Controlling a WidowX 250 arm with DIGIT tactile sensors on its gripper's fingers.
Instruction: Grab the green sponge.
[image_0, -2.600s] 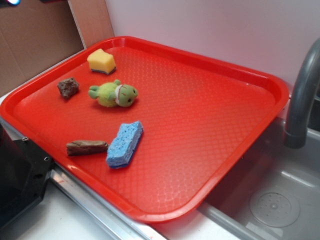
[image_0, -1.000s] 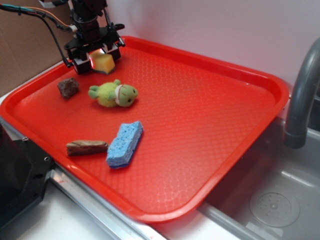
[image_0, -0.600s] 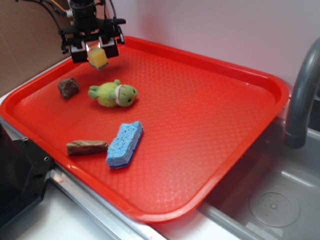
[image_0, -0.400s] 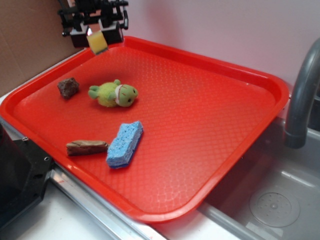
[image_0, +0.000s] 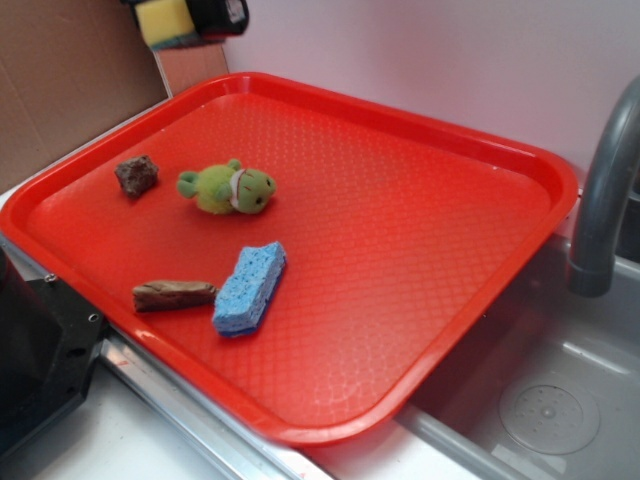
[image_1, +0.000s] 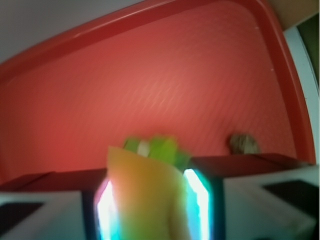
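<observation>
At the upper left of the frame we see the pincer (image_0: 185, 15) clamped on the green sponge (image_0: 166, 22), held high above the red tray (image_0: 480, 160).

sponge (image_1: 145, 197): blurred yellow-orange block, close up, clamped between the two fingers (image_1: 200, 197) of the gripper (image_1: 150, 210) | plush toy (image_1: 155, 148): green, peeking just above the sponge, down on the tray | tray (image_1: 165, 85): red, rim curving along top and right | brown lump (image_1: 243, 144): near the right rim, blurred
</observation>
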